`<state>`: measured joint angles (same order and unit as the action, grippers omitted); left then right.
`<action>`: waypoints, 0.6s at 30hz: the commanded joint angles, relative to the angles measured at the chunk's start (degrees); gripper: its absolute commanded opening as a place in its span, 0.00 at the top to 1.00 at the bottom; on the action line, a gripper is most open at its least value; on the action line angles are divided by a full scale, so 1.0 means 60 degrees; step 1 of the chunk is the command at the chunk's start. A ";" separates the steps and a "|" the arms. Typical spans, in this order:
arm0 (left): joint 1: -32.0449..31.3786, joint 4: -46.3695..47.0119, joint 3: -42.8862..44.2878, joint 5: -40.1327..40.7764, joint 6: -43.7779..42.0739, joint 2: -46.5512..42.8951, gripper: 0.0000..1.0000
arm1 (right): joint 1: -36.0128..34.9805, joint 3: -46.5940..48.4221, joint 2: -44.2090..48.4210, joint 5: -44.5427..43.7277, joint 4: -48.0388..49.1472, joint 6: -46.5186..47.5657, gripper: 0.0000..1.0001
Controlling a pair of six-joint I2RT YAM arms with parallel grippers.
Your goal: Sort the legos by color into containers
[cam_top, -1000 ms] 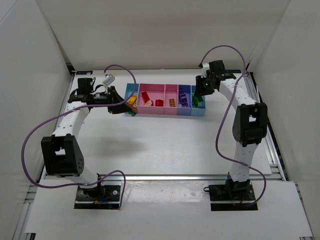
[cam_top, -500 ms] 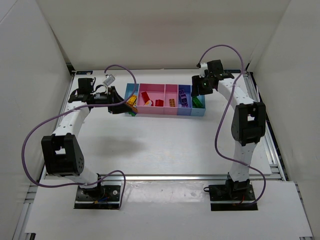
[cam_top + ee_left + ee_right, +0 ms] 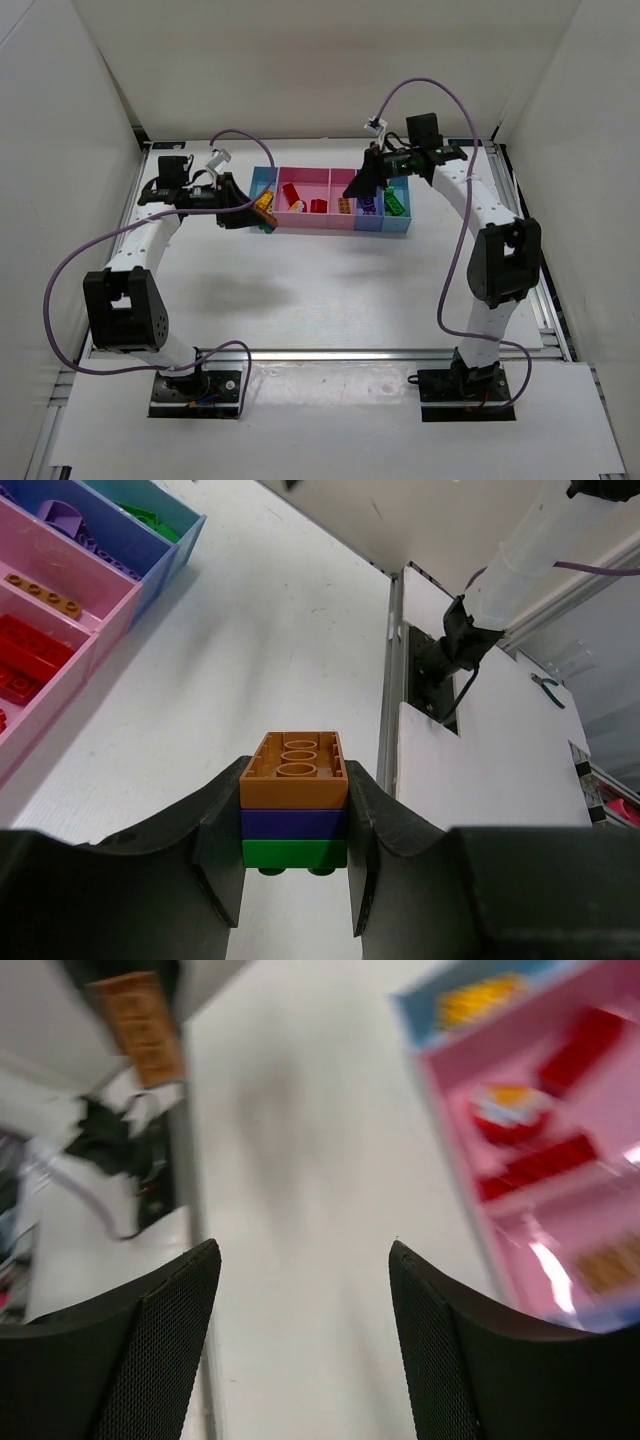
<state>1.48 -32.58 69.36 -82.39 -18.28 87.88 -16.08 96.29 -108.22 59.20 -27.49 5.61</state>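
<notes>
Mostly white: tabletop [image 3: 330, 290], walls [image 3: 300, 70]; pastel containers [image 3: 320, 228]

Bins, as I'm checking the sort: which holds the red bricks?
The wide pink bin, second from the left in the top view: red bricks lie in it. The narrower pink bin beside it holds an orange brick.

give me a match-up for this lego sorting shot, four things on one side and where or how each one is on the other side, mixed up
Column one:
1. left gripper
2. right gripper
3. red legos
4. loose green lego

Column two:
a. in the wide pink bin
b. open, nothing between its fingers
c. in the light blue bin beside the dark blue bin
d. shut on the orange, purple and green stack

Pairs: 1-d, 2-b, 3-a, 4-c
</notes>
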 commanded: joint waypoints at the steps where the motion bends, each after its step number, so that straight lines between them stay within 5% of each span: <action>1: -0.0158 0.0010 0.0115 -0.1341 -0.0249 -0.0159 0.79 | -0.0674 0.0195 0.0269 0.2964 0.0347 0.0135 0.28; 18: -0.0641 -0.0005 0.0583 -0.1664 -0.0337 0.0076 0.77 | -0.2696 0.1939 -0.0668 0.2908 -0.0531 0.1319 0.22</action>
<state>-2.00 -32.58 70.41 -83.29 -19.11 88.07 -31.00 104.64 -111.44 75.81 -28.12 9.52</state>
